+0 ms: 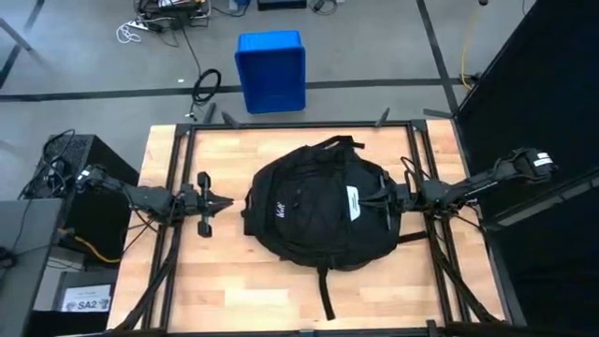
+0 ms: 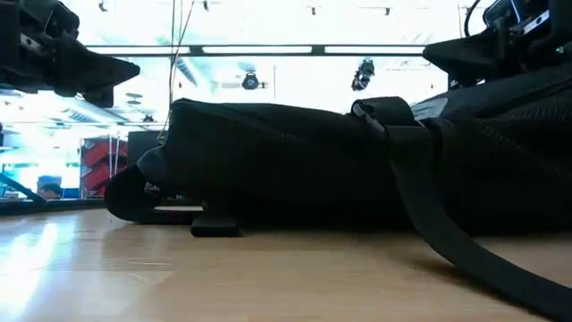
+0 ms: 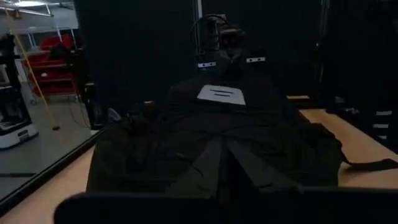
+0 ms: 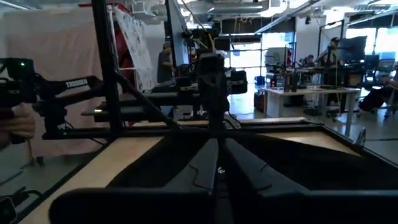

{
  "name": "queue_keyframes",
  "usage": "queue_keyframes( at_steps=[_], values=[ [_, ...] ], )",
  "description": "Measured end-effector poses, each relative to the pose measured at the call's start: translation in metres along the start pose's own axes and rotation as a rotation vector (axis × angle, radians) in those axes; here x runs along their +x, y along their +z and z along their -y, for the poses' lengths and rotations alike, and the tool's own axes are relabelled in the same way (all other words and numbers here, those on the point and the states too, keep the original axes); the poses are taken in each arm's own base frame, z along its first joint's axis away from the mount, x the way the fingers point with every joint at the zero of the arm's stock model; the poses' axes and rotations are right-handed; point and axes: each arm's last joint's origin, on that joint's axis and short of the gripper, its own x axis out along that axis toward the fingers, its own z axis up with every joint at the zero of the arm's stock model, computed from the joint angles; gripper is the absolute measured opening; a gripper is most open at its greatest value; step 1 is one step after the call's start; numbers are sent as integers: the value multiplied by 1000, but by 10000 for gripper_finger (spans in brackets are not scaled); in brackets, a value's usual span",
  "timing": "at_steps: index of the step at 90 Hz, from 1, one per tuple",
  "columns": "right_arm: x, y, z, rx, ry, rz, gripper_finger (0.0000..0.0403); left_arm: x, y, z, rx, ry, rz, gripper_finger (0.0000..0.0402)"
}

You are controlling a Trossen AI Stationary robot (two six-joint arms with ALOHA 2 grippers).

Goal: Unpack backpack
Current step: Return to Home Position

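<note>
The black backpack (image 1: 318, 211) lies flat on the middle of the wooden table, with its white label (image 1: 354, 202) and small white logo (image 1: 281, 208) facing up. One strap (image 1: 326, 292) trails toward the near edge. My left gripper (image 1: 230, 201) is shut. It hangs above the table just left of the backpack and points at it, with a narrow strip of wood showing between them. My right gripper (image 1: 376, 198) is also shut. It reaches in from the right over the backpack's right part, next to the label. In the low view both arms (image 2: 63, 63) (image 2: 487, 45) sit above the backpack (image 2: 295, 161). My right gripper, its fingers shut, points level from the table's right over the backpack's right part (image 4: 186, 162). I cannot tell whether its tips touch the fabric or stand just above it.
A blue plastic box (image 1: 271, 70) stands on the floor beyond the far edge. Black frame rails (image 1: 178, 178) (image 1: 435, 178) run along the table's left, right and far sides. Bare wood (image 1: 225, 290) lies near and left of the backpack. People show in the room behind.
</note>
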Motion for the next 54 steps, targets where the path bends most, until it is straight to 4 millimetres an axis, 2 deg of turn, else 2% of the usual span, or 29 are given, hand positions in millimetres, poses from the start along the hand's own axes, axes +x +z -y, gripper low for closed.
queue_keyframes(
  at_steps=[54],
  values=[
    [0,0,0,-22,2,4,16,0,1,0,-4,1,6,0]
  ],
)
